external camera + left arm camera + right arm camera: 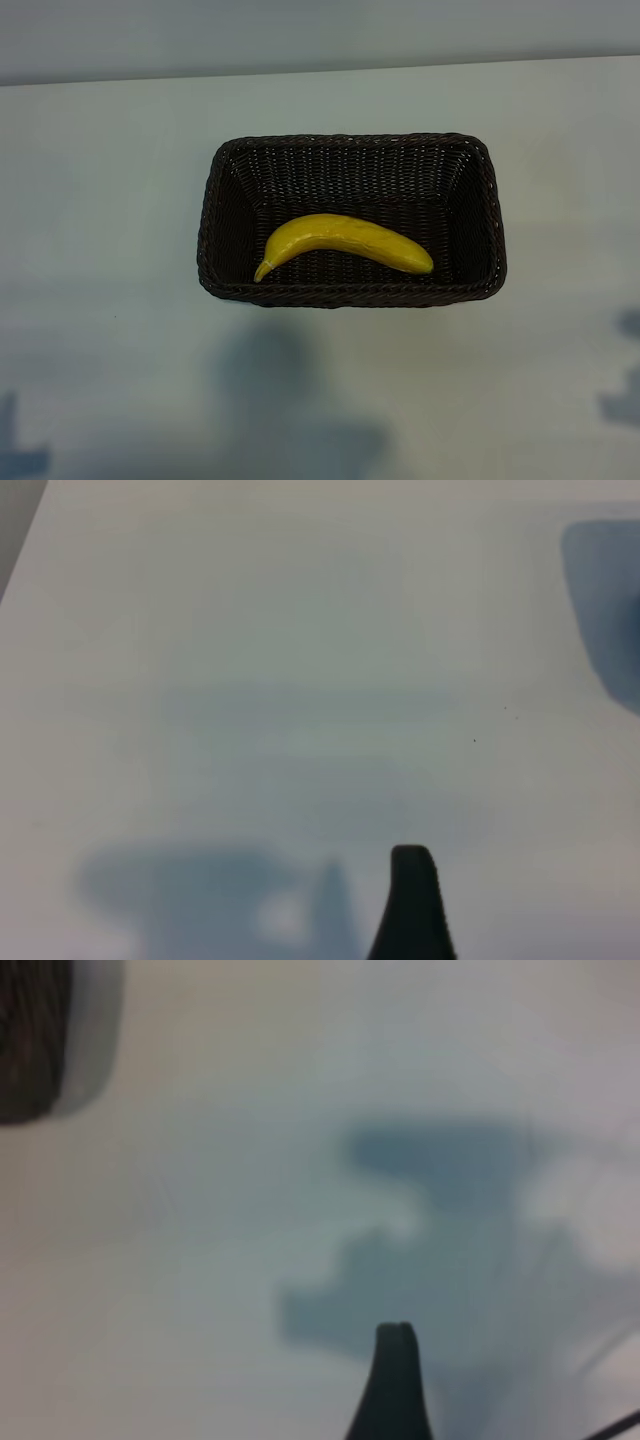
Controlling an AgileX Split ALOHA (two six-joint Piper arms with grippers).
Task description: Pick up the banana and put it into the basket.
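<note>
From the exterior view, the banana [345, 243] lies inside the basket [215, 215], on its floor toward the near long wall, with the tapered stem tip pointing to the near left corner and the blunt end toward the right. The basket sits in the middle of the pale table [100, 300], well apart from the table's far edge, with bare surface open on every side of its braided rim. Neither arm shows in this view; only soft shadows fall at the near corners.

In the left wrist view, one dark finger [415, 905] of the left gripper hangs over bare table, and a table edge crosses one corner. The jaws stand wide apart, holding nothing.

In the right wrist view, one dark finger [393, 1385] of the right gripper hangs above its own shadow, with a corner of the basket [30, 1040] far off. These jaws also stand wide and empty.
</note>
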